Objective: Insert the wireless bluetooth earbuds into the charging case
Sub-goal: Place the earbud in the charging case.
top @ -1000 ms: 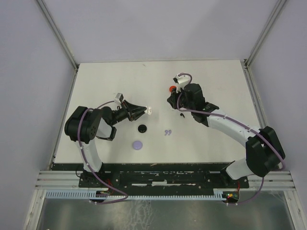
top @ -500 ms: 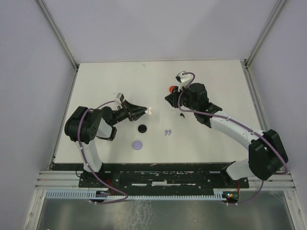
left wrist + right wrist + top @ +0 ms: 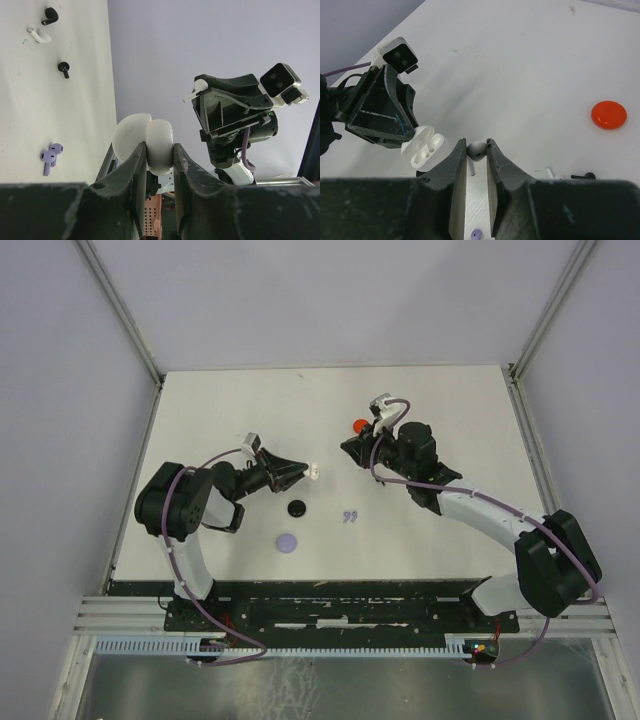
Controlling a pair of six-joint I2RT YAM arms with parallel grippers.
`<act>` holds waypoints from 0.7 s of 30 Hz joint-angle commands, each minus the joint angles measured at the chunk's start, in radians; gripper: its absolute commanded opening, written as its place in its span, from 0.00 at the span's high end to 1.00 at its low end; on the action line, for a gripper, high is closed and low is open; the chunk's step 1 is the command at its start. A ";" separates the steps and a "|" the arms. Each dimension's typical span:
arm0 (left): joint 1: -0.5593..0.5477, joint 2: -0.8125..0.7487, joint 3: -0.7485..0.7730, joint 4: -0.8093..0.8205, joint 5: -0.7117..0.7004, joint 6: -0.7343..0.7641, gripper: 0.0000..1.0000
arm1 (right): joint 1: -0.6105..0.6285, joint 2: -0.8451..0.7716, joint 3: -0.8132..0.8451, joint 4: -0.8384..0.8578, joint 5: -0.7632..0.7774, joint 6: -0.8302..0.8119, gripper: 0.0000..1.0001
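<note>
Enclosure: pale grey walls (image 3: 60,390) stood at left, rear and right. A matte white tabletop (image 3: 220,410) was lightly marked.
Left of centre: left gripper (image 3: 298,472), fingers pressed onto an open white plastic charging case (image 3: 313,472).
Below it lay a flat black round disc (image 3: 297,508) and a lavender round disc (image 3: 288,541).
Centre: a pair of lavender stemmed earbuds (image 3: 349,517) lay loose.
Right of centre: a red round disc (image 3: 359,426); right gripper (image 3: 476,146) pinched a white stemmed earbud (image 3: 477,149) off the table.

Bright diffuse light, faint shadows.
Desk (image 3: 220,410) washed white; left gripper (image 3: 160,150) and right gripper (image 3: 476,146) dark, soft at frame bottom.
</note>
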State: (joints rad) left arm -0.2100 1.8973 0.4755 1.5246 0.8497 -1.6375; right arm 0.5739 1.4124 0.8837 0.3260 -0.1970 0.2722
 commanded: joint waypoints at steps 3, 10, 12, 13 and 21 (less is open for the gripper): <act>-0.027 -0.027 0.037 0.203 0.038 -0.045 0.97 | -0.001 -0.004 -0.135 0.459 -0.102 0.009 0.98; -0.063 -0.001 0.064 0.204 0.034 -0.058 0.97 | 0.022 0.061 -0.240 0.768 -0.155 -0.060 0.98; -0.071 0.008 0.071 0.204 0.032 -0.058 0.97 | 0.032 0.075 -0.246 0.784 -0.175 -0.088 0.98; -0.075 0.012 0.074 0.203 0.029 -0.058 0.97 | 0.034 0.081 -0.248 0.798 -0.183 -0.098 0.98; -0.090 0.025 0.086 0.203 0.019 -0.082 0.97 | 0.057 0.156 -0.311 1.024 -0.247 -0.174 0.98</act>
State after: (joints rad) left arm -0.2943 1.9163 0.5331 1.5249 0.8665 -1.6573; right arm 0.6197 1.5375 0.5957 1.1553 -0.3809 0.1520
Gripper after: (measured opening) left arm 0.307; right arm 0.248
